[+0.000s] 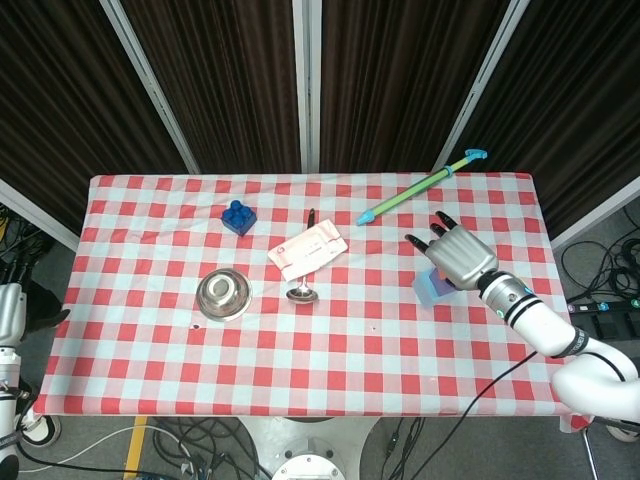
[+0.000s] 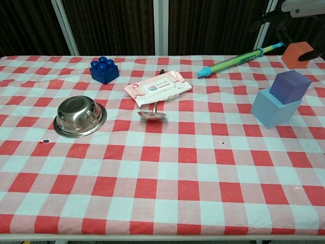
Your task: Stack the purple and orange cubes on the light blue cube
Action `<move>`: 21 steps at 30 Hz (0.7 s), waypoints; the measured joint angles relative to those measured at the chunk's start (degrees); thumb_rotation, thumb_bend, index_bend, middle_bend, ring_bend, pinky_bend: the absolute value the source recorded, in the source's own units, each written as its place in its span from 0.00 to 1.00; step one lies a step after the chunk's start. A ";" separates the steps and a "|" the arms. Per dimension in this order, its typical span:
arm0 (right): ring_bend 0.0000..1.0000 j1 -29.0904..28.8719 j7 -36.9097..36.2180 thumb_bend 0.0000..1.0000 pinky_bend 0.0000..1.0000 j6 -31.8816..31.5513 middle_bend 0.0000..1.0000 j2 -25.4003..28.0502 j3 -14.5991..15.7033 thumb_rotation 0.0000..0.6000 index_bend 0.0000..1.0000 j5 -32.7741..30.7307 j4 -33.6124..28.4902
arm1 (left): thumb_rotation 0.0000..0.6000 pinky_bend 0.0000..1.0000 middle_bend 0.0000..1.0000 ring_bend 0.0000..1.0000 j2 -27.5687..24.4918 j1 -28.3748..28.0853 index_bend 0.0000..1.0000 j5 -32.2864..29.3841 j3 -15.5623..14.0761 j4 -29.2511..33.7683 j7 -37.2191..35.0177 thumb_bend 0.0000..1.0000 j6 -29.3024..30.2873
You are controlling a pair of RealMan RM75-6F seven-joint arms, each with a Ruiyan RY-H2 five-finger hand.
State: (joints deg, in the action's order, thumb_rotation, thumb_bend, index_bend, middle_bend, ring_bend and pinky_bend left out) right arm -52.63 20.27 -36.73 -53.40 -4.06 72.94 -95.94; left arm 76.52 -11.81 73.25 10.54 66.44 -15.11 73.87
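Left hand: visible with part of the left arm (image 1: 8, 318) at the left edge of the head view.

Table (image 2: 167, 203), red-and-white checked cloth, contents from left to right in the chest view:
- Steel bowl (image 2: 79, 117), left of centre, upside down.
- Dark blue studded brick (image 2: 104, 70), upper left, behind the bowl.
- Pink wipes packet (image 2: 158, 88), centre, lying flat.
- Metal spoon (image 2: 151, 114), just in front of the packet, its handle running beneath it.
- Green and blue water squirter (image 2: 236, 60), upper right, lying diagonally.
- Light blue cube (image 2: 271, 110), right side, resting on the cloth.
- Purple cube (image 2: 289, 85), resting on top of the light blue cube, rotated against it and overhanging toward the right.
- Orange cube (image 2: 298, 54), upper right corner, in the air above and behind the stack, held by the right hand (image 1: 459, 255).

Right hand: fingers (image 2: 283, 23) closed around the orange cube; in the head view the hand covers part of the stack.
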 measured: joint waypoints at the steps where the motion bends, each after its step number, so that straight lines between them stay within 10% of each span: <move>1: 0.16 0.19 -1.42 0.18 0.08 -0.16 0.48 -0.17 0.02 1.00 0.08 1.48 0.55 | 1.00 0.31 0.19 0.17 0.07 -0.02 0.21 -0.07 0.01 -0.15 0.14 0.06 -0.06; 21: 0.16 0.43 -23.10 0.18 0.09 -3.01 0.47 1.02 3.48 1.00 0.08 21.48 9.41 | 1.00 0.31 0.19 0.17 1.42 -0.38 0.21 -0.87 -0.26 -2.58 0.51 0.06 -2.05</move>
State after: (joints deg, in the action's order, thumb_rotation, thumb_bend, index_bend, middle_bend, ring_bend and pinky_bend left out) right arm -52.20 -2.83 -39.73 -52.38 -0.58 94.43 -86.53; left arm 77.95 -12.18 72.38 10.28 63.85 -14.60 71.82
